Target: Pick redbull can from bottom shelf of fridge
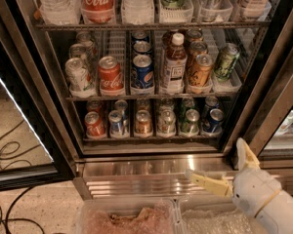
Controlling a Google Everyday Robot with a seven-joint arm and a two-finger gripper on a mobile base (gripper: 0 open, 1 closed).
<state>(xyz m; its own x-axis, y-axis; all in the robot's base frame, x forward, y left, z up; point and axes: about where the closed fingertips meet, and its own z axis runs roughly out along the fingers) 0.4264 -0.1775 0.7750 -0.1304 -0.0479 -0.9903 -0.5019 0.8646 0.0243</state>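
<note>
The fridge (266,82) stands with its glass door (19,130) swung aside, which leaves the bottom shelf (151,138) open to a reach from the front. On that shelf clear plastic lanes keep the cans in single files, so each front can faces the opening and none leans on its neighbours.

The redbull can (115,122) heads the second lane from the shelf's left end. It stands upright, slimmer than the red can (94,124) on one side of it and the orange can (143,122) on the other. Another blue-and-silver can stands just behind it in the same lane.

The pincer (217,160) hangs below the shelf and toward its right end, in front of the ribbed steel base panel (136,168). It holds nothing and is spread wide, one finger pointing left along the panel and the other upward. That spread likely suits slipping around a narrow can. The low position suits the lowest rack, though the pincer has to rise and cross leftward several lanes. The tight lane walls leave little room beside the can, so a careless approach could knock its neighbours.
</note>
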